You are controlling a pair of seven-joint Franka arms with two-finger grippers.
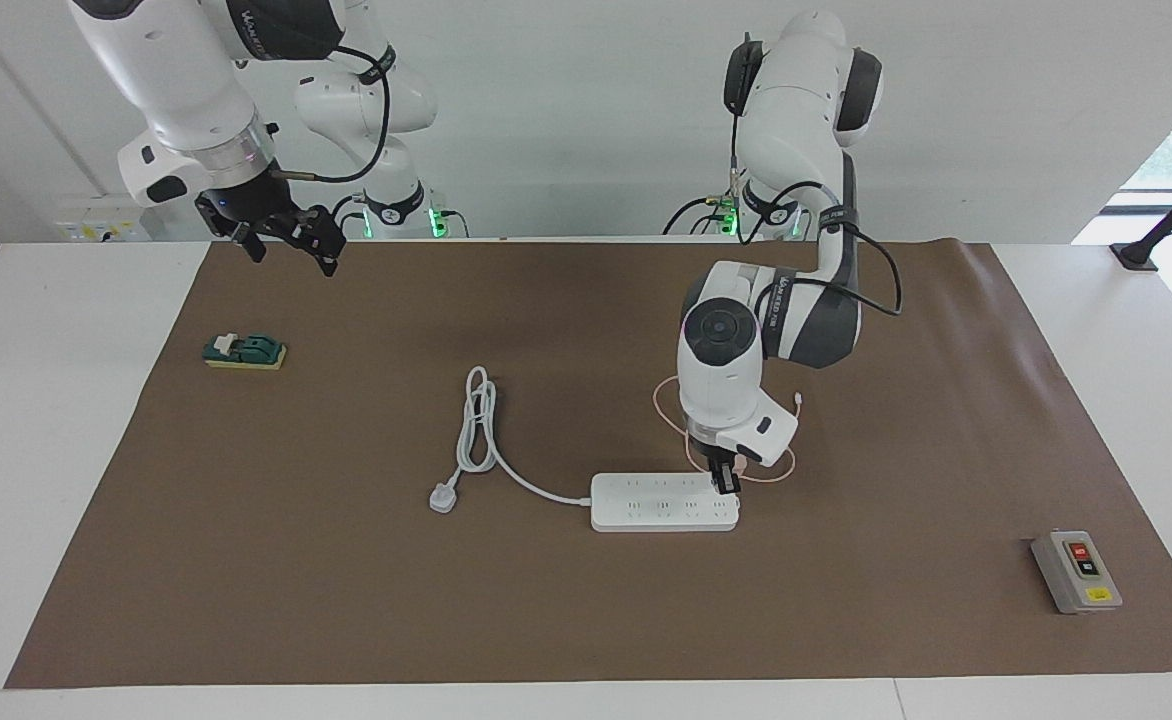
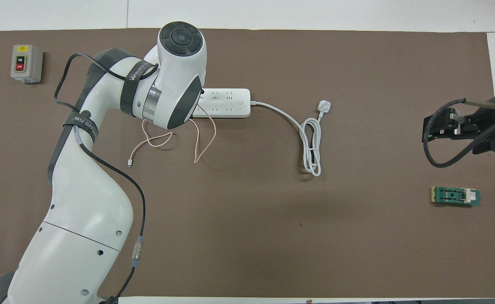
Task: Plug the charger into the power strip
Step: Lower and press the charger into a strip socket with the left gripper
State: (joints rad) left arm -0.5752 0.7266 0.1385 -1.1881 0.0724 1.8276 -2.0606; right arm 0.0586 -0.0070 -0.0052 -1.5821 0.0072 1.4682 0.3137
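The white power strip [image 1: 661, 503] [image 2: 226, 102] lies flat mid-table on the brown mat. My left gripper [image 1: 724, 483] points down over the strip's end toward the left arm's side, shut on the charger. The fingers largely hide the charger's pink cube. Its thin pink cable [image 1: 662, 397] [image 2: 205, 142] trails in loops on the mat, nearer to the robots than the strip, and ends in a small connector [image 1: 798, 399] [image 2: 129, 161]. In the overhead view the left wrist covers the gripper and that end of the strip. My right gripper [image 1: 291, 242] [image 2: 454, 126] waits open, raised at the right arm's end.
The strip's thick white cord [image 1: 476, 425] [image 2: 311, 147] coils toward the right arm's end and ends in a three-pin plug [image 1: 443, 497] [image 2: 324, 106]. A grey switch box [image 1: 1076, 571] [image 2: 26, 63] sits at the left arm's end. A green block [image 1: 244, 351] [image 2: 455, 196] lies below the right gripper.
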